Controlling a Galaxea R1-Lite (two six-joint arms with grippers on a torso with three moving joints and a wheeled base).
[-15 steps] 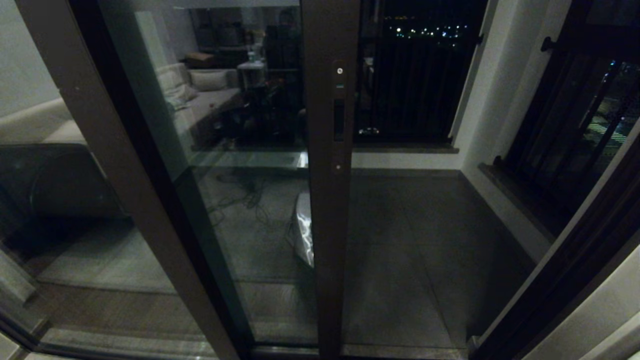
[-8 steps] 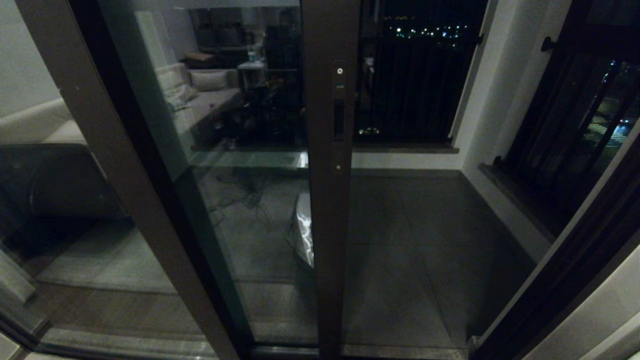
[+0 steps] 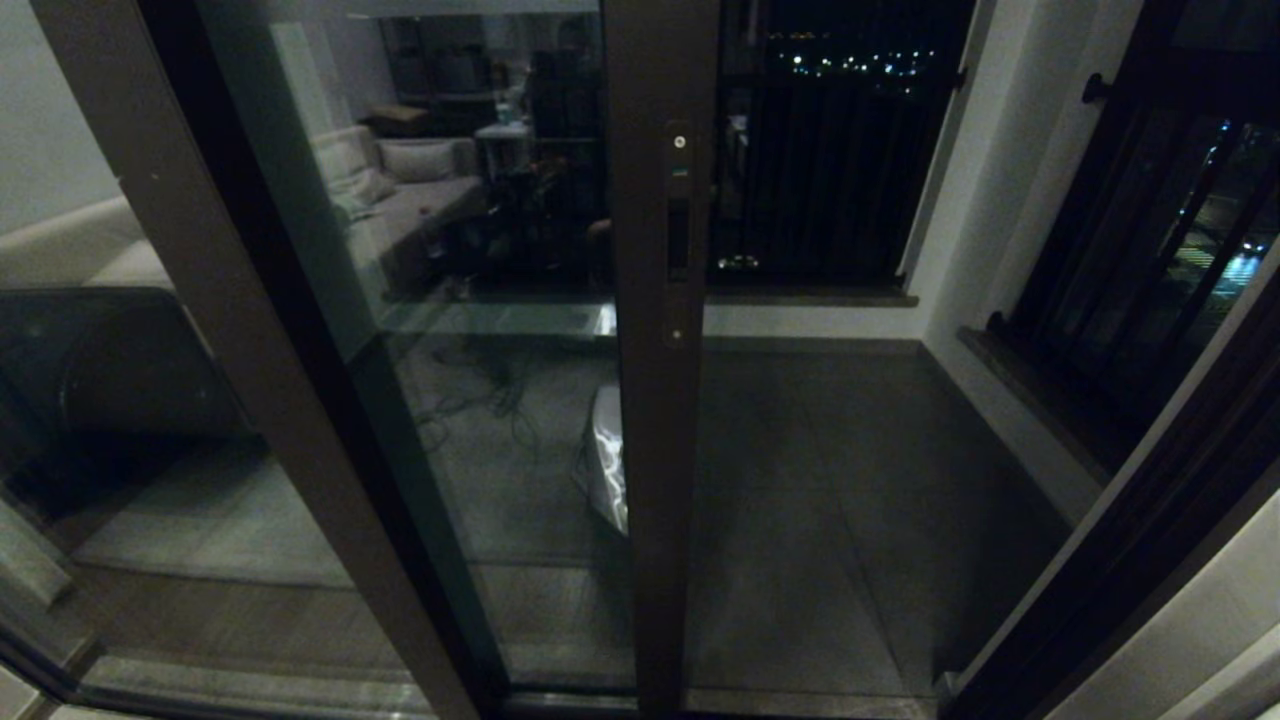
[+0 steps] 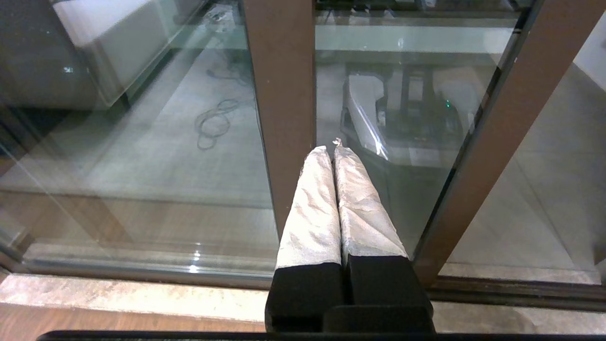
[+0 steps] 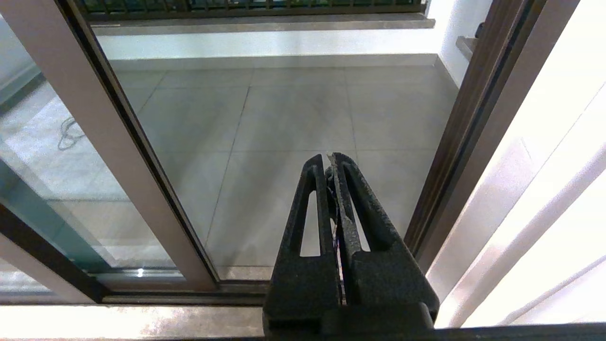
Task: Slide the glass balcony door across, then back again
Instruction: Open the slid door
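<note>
The glass balcony door stands partly slid open, its dark brown stile upright at the middle of the head view. The narrow black handle slot sits high on that stile, with a small screw above and below it. Neither arm shows in the head view. My left gripper is shut and empty, its white-wrapped fingers low in front of the glass, between the plain post and the door stile. My right gripper, shut and empty, points into the open gap beside the stile.
The wider fixed post slants down the left. The open gap shows grey balcony floor tiles, bounded on the right by the dark door jamb and a white wall. Black barred railings close off the balcony's far side and right.
</note>
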